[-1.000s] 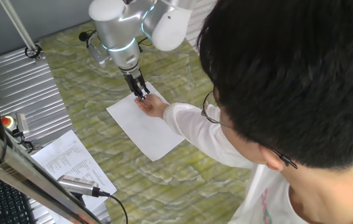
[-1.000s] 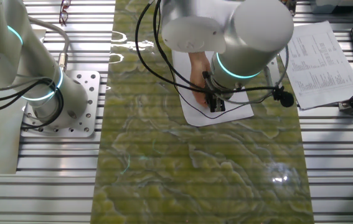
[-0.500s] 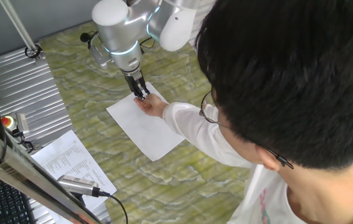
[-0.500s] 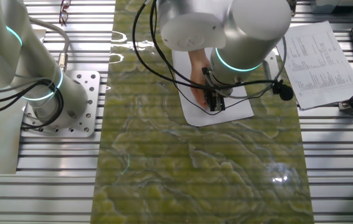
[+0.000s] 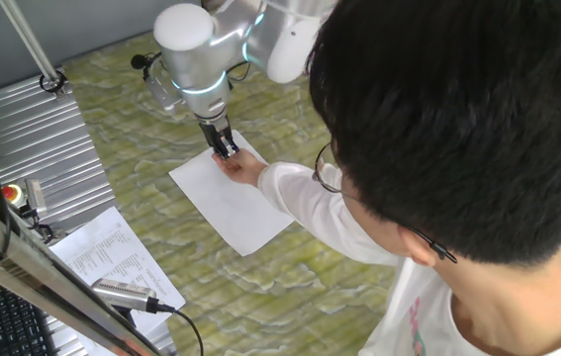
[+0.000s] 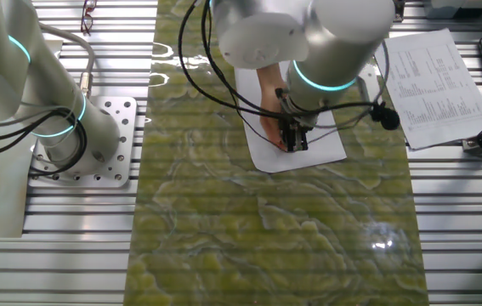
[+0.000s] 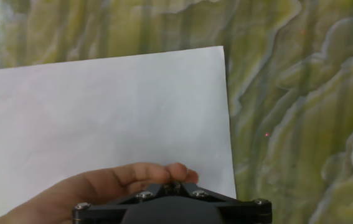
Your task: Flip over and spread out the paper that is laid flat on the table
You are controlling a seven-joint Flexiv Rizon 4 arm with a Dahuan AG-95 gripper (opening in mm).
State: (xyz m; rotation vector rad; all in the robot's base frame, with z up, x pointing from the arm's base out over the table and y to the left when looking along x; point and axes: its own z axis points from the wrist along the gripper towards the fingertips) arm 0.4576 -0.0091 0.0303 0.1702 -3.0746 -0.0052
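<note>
Since a second ago, the arm [image 5: 196, 44] has swung slightly, but the gripper [image 5: 225, 150] has stayed in place; the sheet itself has not shifted. The gripper is closed.

The gripper hangs just above the paper near one short edge, beside a person's hand [image 7: 95, 186] raised above the sheet, its fingers at the gripper's tips. We judge that the hand holds the gripper's fingertips, not the paper.

The paper lies flat and unturned on the green marbled table, toward its middle. In the hand view its long edge [image 7: 227, 118] is free, with bare table beyond it. A printed sheet [image 6: 436, 76] lies well apart on the metal panels [image 6: 462, 221].
</note>
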